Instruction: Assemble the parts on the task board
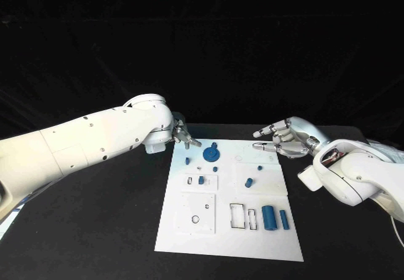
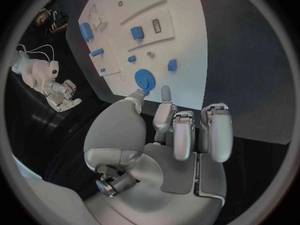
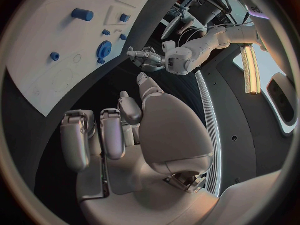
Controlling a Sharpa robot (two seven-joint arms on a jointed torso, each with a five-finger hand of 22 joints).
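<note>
Hovering at the far corners of the white task board point(image 1: 227, 233), the left hand point(image 1: 183, 135) and right hand point(image 1: 286, 140) hold nothing, fingers apart; the blue gear point(image 1: 211, 153) lies between them.

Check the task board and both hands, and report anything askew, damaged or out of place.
Nothing stands out. The task board lies flat and whole, the blue gear and the blue cylinder rest on it, and the left hand and right hand hold nothing at its far corners.
</note>
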